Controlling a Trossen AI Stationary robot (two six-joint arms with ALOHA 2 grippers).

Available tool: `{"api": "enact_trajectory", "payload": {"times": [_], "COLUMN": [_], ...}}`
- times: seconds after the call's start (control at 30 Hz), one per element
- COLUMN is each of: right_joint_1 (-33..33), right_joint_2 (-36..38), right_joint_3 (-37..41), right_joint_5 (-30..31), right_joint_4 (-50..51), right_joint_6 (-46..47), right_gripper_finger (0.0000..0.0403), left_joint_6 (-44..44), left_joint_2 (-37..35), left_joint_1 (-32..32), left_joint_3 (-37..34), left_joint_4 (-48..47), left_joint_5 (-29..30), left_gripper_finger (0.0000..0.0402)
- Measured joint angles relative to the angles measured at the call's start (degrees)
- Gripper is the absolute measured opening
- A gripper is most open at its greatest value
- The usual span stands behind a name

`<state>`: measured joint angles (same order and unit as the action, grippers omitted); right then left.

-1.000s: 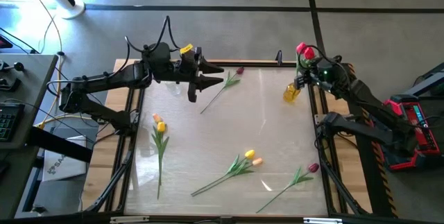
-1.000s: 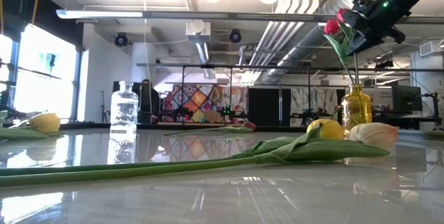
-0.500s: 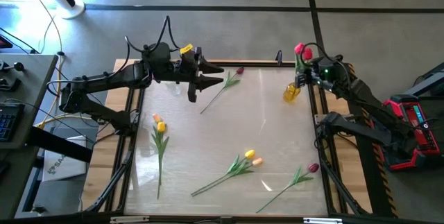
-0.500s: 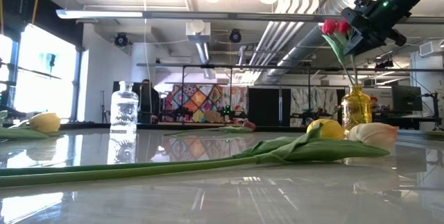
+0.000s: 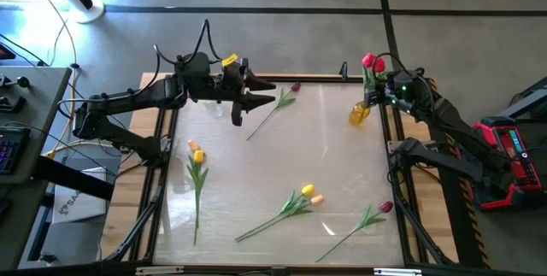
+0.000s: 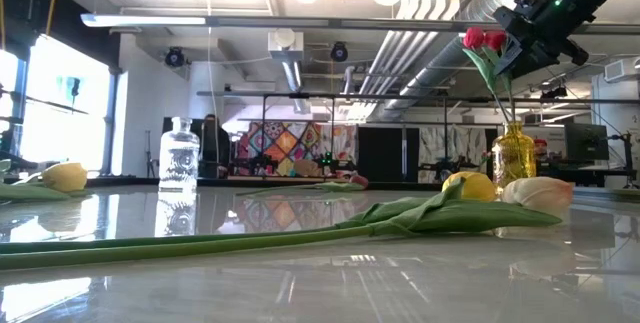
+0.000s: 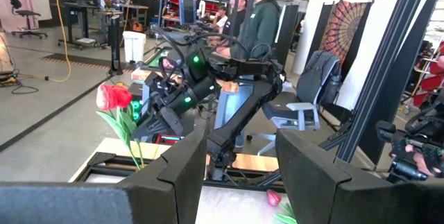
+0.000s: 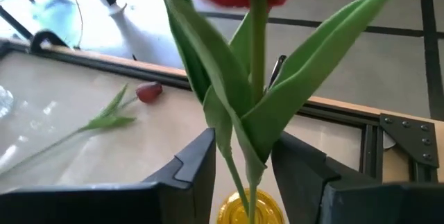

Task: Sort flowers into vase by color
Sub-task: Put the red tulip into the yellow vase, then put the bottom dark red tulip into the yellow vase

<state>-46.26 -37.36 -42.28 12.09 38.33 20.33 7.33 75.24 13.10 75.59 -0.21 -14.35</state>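
Right gripper (image 5: pixel 382 89) above yellow vase (image 5: pixel 360 113) at table's (image 5: pixel 256 173) back right, fingers opening around red tulips (image 6: pixel 484 39), stems in vase, left gripper (image 5: pixel 256 91) idle, fingers apart, four tulips lying on table.

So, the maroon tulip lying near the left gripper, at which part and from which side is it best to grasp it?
Probably at the bare middle of the stem of the maroon tulip, from straight above: it lies flat and diagonal, so the left gripper should close across it.
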Motion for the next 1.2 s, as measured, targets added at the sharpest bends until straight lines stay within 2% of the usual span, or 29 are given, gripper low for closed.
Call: {"api": "enact_trajectory", "payload": {"times": [0.37,0.57,0.83,1.2], "right_joint_1": [0.0,0.0,0.0,1.28], "right_joint_2": [3.26,3.36,3.34,2.01], "right_joint_3": [-0.71,-5.19,-11.05,-19.78], "right_joint_5": [1.88,4.74,4.76,-0.63], "right_joint_4": [2.82,6.63,9.71,8.95], "right_joint_6": [2.36,1.76,1.97,-5.97], "right_gripper_finger": [0.0126,0.0126,0.0126,0.0126], "left_joint_6": [0.0,0.0,0.01,0.01], "left_joint_2": [0.0,0.0,0.0,0.0], "left_joint_1": [-0.02,-0.02,-0.01,-0.02], "left_joint_3": [0.0,0.0,0.0,0.0], "left_joint_4": [0.0,0.01,0.01,0.01], "left_joint_5": [-0.01,0.0,0.0,-0.02], "left_gripper_finger": [0.0163,0.0163,0.0163,0.0163]}}
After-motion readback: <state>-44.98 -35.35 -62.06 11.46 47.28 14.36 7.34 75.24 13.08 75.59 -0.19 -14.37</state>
